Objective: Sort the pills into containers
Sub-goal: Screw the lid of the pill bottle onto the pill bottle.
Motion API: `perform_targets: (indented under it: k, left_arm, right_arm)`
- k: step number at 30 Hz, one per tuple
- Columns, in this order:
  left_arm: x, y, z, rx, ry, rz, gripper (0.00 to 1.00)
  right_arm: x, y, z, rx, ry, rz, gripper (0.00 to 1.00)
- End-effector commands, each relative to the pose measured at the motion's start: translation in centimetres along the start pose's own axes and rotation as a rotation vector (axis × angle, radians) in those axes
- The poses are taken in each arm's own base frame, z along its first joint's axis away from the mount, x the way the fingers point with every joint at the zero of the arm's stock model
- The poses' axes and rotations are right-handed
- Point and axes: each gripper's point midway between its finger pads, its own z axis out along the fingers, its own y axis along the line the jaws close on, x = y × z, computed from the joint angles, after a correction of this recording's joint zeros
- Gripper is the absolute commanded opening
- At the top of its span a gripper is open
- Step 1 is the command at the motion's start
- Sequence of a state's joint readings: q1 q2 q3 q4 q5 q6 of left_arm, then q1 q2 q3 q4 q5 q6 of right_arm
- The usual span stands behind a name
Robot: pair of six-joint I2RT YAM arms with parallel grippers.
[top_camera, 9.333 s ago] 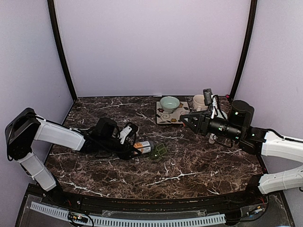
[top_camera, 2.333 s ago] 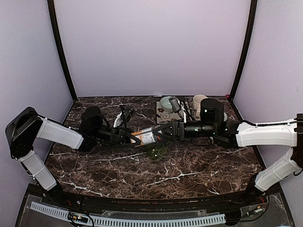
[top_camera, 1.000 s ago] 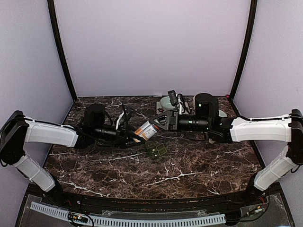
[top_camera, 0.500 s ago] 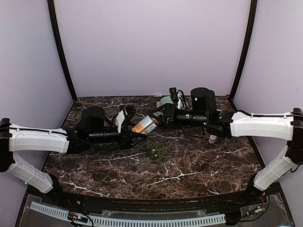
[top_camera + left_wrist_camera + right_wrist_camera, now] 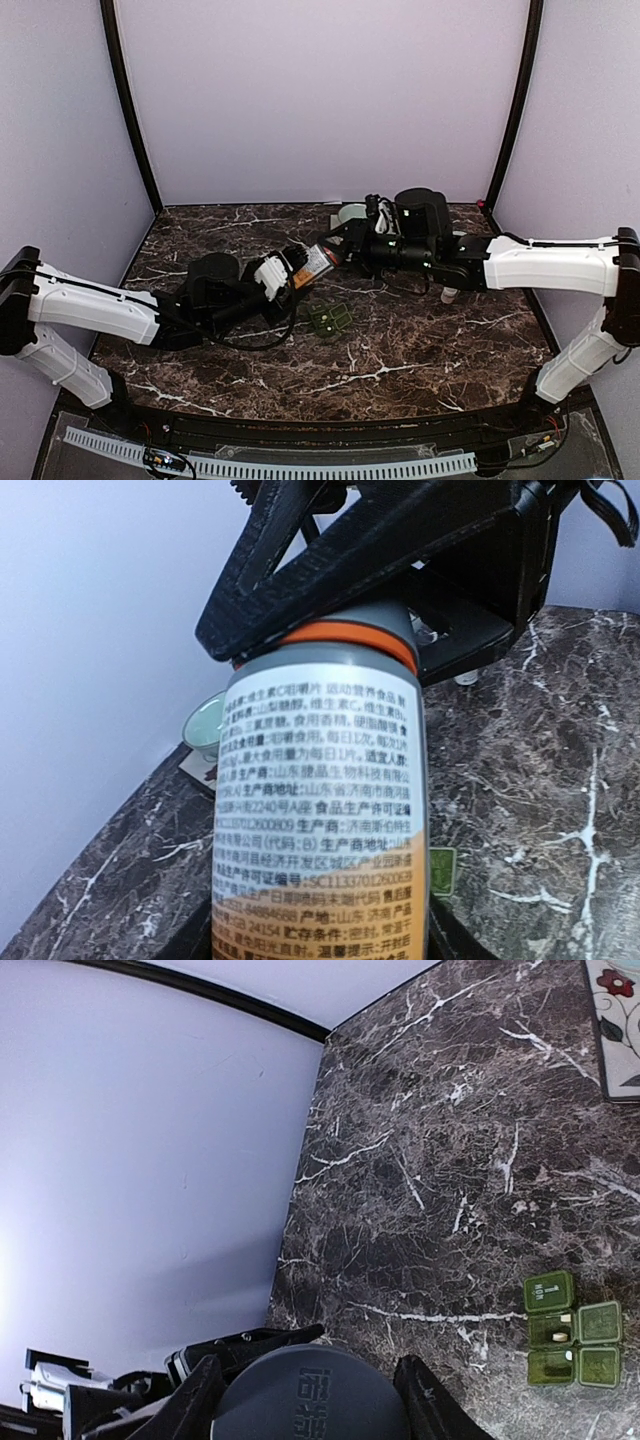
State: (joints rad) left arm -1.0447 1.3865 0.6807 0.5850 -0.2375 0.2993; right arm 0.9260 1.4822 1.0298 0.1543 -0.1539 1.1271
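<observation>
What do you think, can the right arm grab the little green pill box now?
Probably not yet. The right gripper is clamped on the cap of the bottle that the left gripper holds up. The pill box lies uncovered on the table below, so only that grip stands in the way.

In the left wrist view the bottle (image 5: 320,810) runs off the bottom edge and partly hides the fingers of the left gripper (image 5: 298,270). Its cap (image 5: 350,625) is largely covered by the right gripper (image 5: 370,560). In the right wrist view the cap's near side is cut off. The pill organiser (image 5: 572,1328) holds pale specks too small to identify. The bowl (image 5: 350,212) sits mostly behind the right arm.
</observation>
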Motion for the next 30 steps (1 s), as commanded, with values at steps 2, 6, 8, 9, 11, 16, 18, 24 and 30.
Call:
perform_targets:
  k: [2, 6, 8, 9, 11, 16, 18, 24, 30]
  left_arm:
    - [-12.0, 6.1, -3.2, -0.290, -0.421, -0.048, 0.00]
    - [-12.2, 6.2, -3.7, -0.292, -0.438, -0.052, 0.00]
    - [-12.0, 6.1, -4.0, -0.286, -0.442, -0.059, 0.00]
    - [-12.0, 6.1, -4.1, -0.281, -0.445, -0.066, 0.00]
    - [-11.8, 6.0, -4.2, -0.274, -0.444, -0.072, 0.00]
    - [-11.4, 6.2, -4.4, -0.261, -0.434, -0.097, 0.00]
    - [-11.2, 6.4, -4.4, -0.258, -0.429, -0.116, 0.00]
    - [-10.7, 7.0, -4.4, -0.242, -0.411, -0.155, 0.00]
    - [-10.1, 6.9, -4.0, -0.212, -0.383, -0.166, 0.00]
  right_arm:
    - [6.2, -3.5, 1.3, 0.185, 0.182, 0.038, 0.02]
    - [5.8, -3.4, 1.2, 0.189, 0.158, 0.009, 0.14]
    - [5.6, -3.5, 1.0, 0.184, 0.141, -0.005, 0.20]
    - [5.4, -3.4, 0.8, 0.179, 0.132, -0.015, 0.23]
    - [4.9, -2.9, 0.4, 0.170, 0.109, -0.042, 0.30]
    - [3.9, -2.0, -0.7, 0.155, 0.060, -0.099, 0.48]
    - [3.6, -1.8, -1.1, 0.150, 0.045, -0.115, 0.52]
    - [3.0, -0.8, -2.2, 0.119, 0.010, -0.155, 0.69]
    - [2.6, 0.1, -2.8, 0.093, -0.015, -0.204, 0.73]
